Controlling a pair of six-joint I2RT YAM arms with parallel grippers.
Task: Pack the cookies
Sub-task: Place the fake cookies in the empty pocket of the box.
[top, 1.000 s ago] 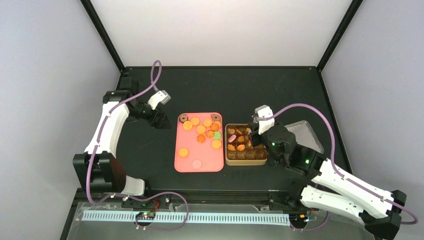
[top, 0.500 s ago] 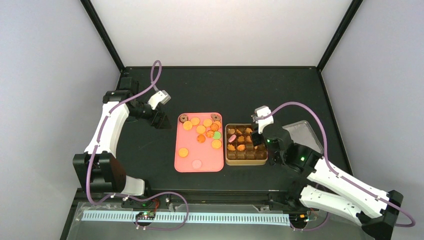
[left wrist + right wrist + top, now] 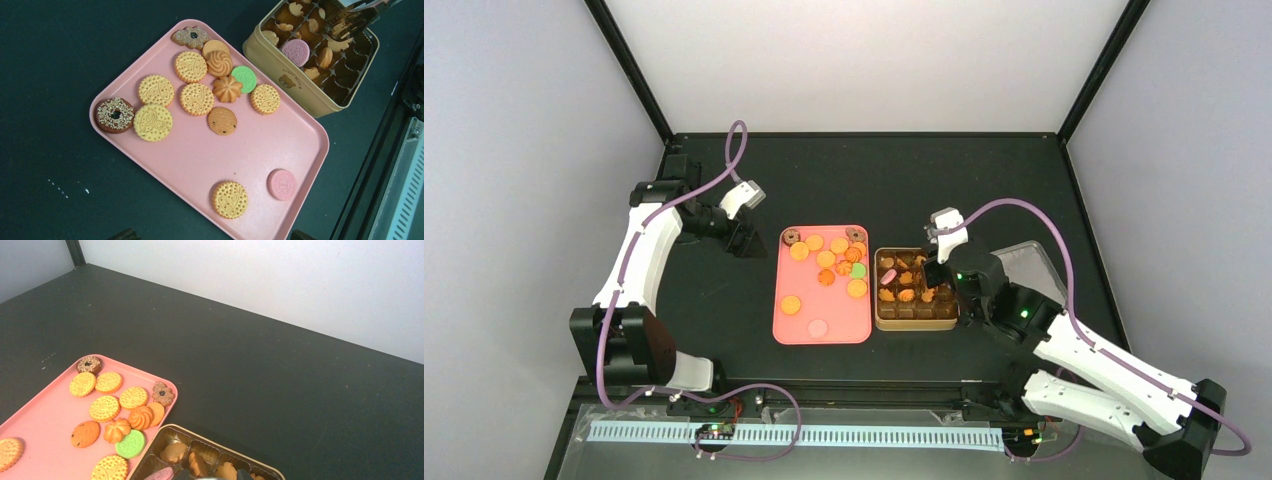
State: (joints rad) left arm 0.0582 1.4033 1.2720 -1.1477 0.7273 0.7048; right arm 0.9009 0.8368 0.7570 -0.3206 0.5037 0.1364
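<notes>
Nearest the arms, two of the cookies [image 3: 196, 98] lay alone at the close end of the pink tray [image 3: 849, 318], one yellow and one pink. A bit further on, the tin [image 3: 914, 324] just right of the tray had some sitting in its slots. The right hand [image 3: 934, 272] hovered over it. Metal tongs [image 3: 357, 12] showed there too, but I couldn't tell how far shut that hand was or whether it gripped them. The rest were bunched at the tray's far end. The left hand [image 3: 746, 243] sat past the far left corner, wide open and holding nothing. My guess: light, stiff, crumbly discs lying flat, so pinch gently across the rim.
</notes>
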